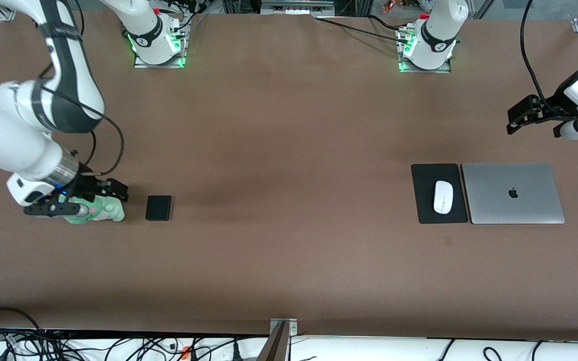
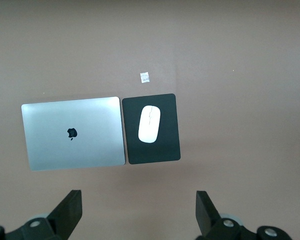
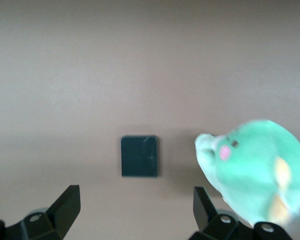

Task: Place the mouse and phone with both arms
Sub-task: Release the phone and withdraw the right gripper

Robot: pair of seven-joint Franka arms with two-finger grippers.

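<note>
The white mouse (image 1: 442, 196) lies on a matte black pad (image 1: 425, 205) toward the left arm's end of the table. The left wrist view shows the mouse (image 2: 150, 124) on the pad (image 2: 166, 146). The black phone (image 1: 158, 207) lies flat on the table toward the right arm's end, and it also shows in the right wrist view (image 3: 139, 156). My right gripper (image 1: 116, 191) is open and empty, well above the table beside the phone. My left gripper (image 1: 517, 120) is open and empty, up over the table's edge at the left arm's end.
A closed silver laptop (image 1: 513, 193) lies beside the pad, also in the left wrist view (image 2: 72, 132). A green plush toy (image 1: 96, 210) sits right under the right gripper, next to the phone, and fills a corner of the right wrist view (image 3: 255, 170). A small tag (image 2: 145, 77) lies near the pad.
</note>
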